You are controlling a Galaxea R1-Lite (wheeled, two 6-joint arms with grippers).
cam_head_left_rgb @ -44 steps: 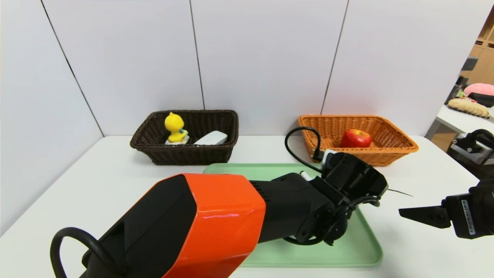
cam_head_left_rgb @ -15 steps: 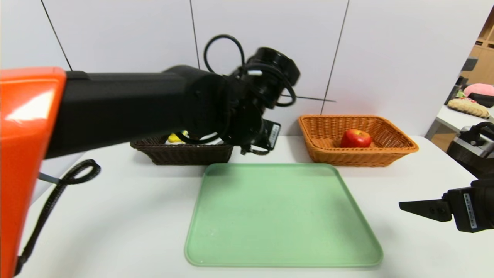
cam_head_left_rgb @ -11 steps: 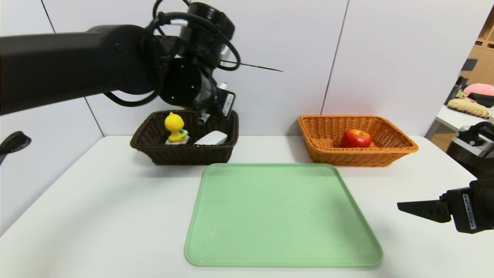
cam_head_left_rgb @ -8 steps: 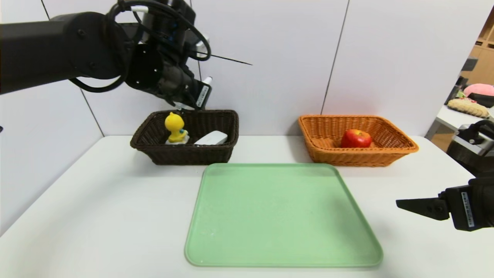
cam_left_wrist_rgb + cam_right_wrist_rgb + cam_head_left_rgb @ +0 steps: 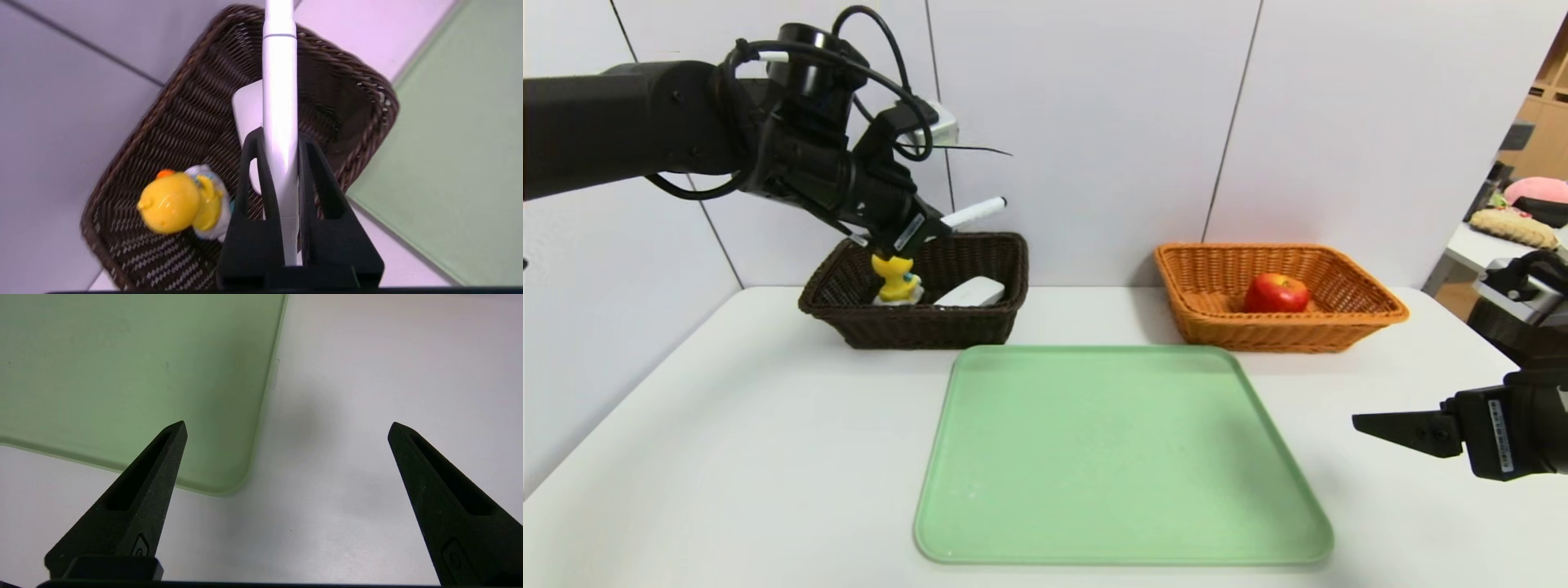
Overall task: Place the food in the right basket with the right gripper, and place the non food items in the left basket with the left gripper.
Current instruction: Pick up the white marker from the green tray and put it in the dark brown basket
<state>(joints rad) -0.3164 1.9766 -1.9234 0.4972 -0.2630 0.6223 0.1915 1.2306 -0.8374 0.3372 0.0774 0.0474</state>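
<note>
Two baskets sit at the far edge of the white tabletop (image 5: pixel 727 425). Left end effector (image 5: pixel 923 233) hangs above the dark brown basket (image 5: pixel 915 327), clamped on a white marker pen (image 5: pixel 972 212) that juts toward the basket's right end. Yellow duck toy (image 5: pixel 894 278) and a white block (image 5: pixel 970 292) lie inside. Red apple (image 5: pixel 1276 292) rests in the orange basket (image 5: pixel 1282 331). Right end effector (image 5: pixel 286 428) spread wide, low over the tabletop beside the green tray (image 5: pixel 1119 457).

green tray (image 5: pixel 1123 457), white table (image 5: pixel 727 425)
</note>
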